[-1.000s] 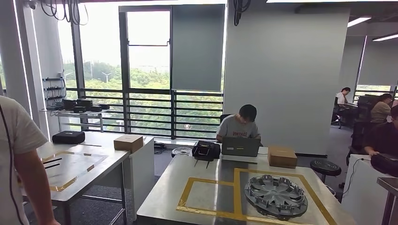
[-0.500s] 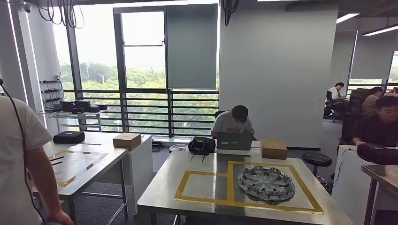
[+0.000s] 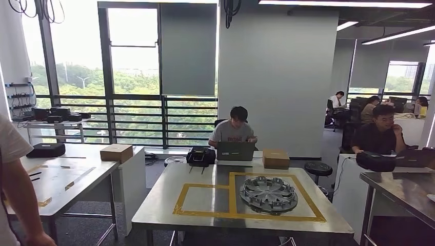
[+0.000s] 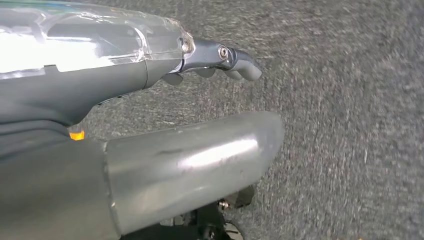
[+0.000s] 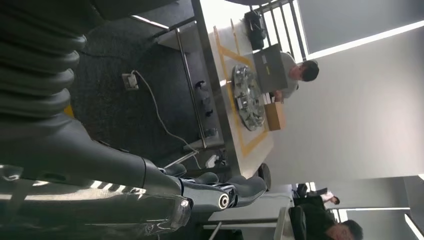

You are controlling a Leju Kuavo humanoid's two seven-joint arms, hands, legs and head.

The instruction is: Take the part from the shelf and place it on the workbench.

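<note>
A silver wheel-cover part (image 3: pixel 269 194) lies flat on the steel workbench (image 3: pixel 205 218), inside the larger of two yellow-taped rectangles. The right wrist view also shows the part (image 5: pixel 248 98) on that bench, some way off. My left hand (image 4: pixel 150 150) hangs over grey carpet with thumb and fingers apart and nothing in it. My right hand (image 5: pixel 150 190) hangs low beside me, fingers stretched out and holding nothing.
A person (image 3: pixel 233 128) works at a laptop (image 3: pixel 236 151) on the bench's far side, between a black case (image 3: pixel 200 156) and a cardboard box (image 3: pixel 276 159). Another person (image 3: pixel 15 179) stands close at the left by a second table (image 3: pixel 66 179). A steel table (image 3: pixel 405 189) stands at the right.
The camera has turned to the right: the workbench and part now sit further left and slightly higher in the picture. The person at the left has slid toward the edge.
</note>
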